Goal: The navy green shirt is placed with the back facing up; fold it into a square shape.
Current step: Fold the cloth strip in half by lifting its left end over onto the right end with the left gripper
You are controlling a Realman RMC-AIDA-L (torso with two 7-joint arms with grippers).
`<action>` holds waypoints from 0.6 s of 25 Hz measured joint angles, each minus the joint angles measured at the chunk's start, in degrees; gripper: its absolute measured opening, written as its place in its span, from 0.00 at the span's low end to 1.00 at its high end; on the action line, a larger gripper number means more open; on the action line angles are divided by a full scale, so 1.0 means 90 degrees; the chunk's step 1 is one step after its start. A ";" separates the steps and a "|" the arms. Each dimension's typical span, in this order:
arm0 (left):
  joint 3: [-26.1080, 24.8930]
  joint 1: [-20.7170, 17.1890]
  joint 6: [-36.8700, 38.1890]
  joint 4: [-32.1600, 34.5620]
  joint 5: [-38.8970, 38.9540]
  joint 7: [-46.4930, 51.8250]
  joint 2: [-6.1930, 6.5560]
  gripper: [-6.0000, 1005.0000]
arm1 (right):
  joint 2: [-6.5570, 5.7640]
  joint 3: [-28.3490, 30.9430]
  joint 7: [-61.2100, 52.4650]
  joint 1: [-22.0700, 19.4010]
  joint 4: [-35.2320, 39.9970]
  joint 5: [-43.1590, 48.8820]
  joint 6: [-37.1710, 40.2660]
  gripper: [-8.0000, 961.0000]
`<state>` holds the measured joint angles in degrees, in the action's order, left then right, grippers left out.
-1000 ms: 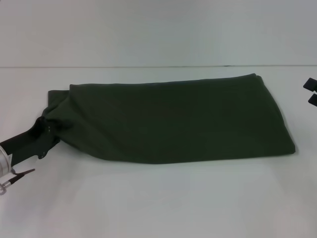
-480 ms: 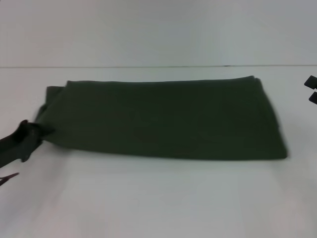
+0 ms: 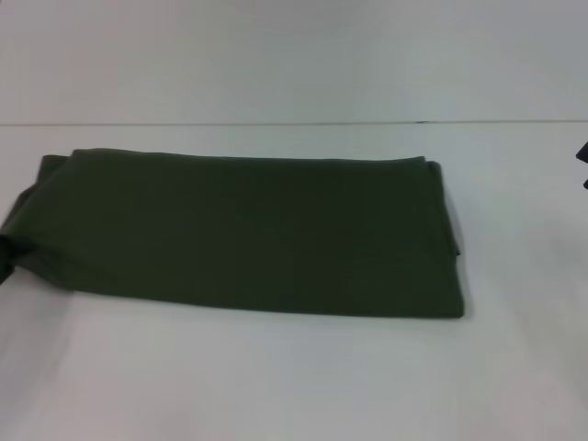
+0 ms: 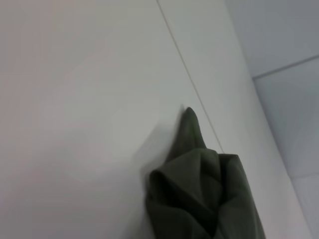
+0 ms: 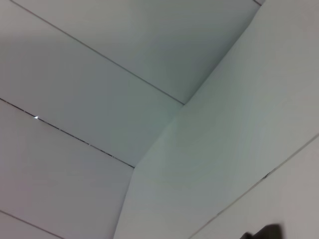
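Lying across the middle of the white desk (image 3: 276,377), the navy green shirt (image 3: 248,234), a large dark olive-green soft cotton garment, is folded into a long flat band with only plain cloth facing up. Its long edges run from the robot's left to its right, the far one close to the seam where the desk meets the pale wall (image 3: 294,55). The band's right end is a clean folded edge with a thin second layer showing just beyond it. Its left end reaches the border of the head view and is drawn into a narrow, puckered corner.

At that corner the left claw (image 3: 5,255) shows only as a small dark shape at the very edge of the head view, touching the bunched cloth. The left wrist view shows the same end of the shirt (image 4: 202,194) gathered into deep folds close to the camera, with one pointed tip of fabric lying on the desk beyond. The cloth is pinched together as if clamped, so the left claw is gripping the shirt, though its fingers themselves are hidden.

The right claw (image 3: 582,165) is a dark sliver at the right border of the head view, well apart from the shirt; it is open.
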<state>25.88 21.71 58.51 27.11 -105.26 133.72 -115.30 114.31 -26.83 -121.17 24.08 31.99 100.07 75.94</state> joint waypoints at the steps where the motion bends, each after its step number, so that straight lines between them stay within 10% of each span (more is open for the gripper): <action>1: -0.0010 -0.0012 -0.0052 0.0000 0.0000 0.0009 0.0020 0.01 | 0.0000 0.0000 0.0000 0.0000 0.0000 0.0000 0.0000 0.79; 15: -0.0106 0.0077 0.1084 0.0506 0.0152 -0.0232 -0.0058 0.02 | -0.0018 -0.0011 0.0007 -0.0009 -0.0020 0.0024 0.0006 0.79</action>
<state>24.92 22.40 68.26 31.67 -103.89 131.64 -115.82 114.14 -26.92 -121.11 23.99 31.81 100.28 75.99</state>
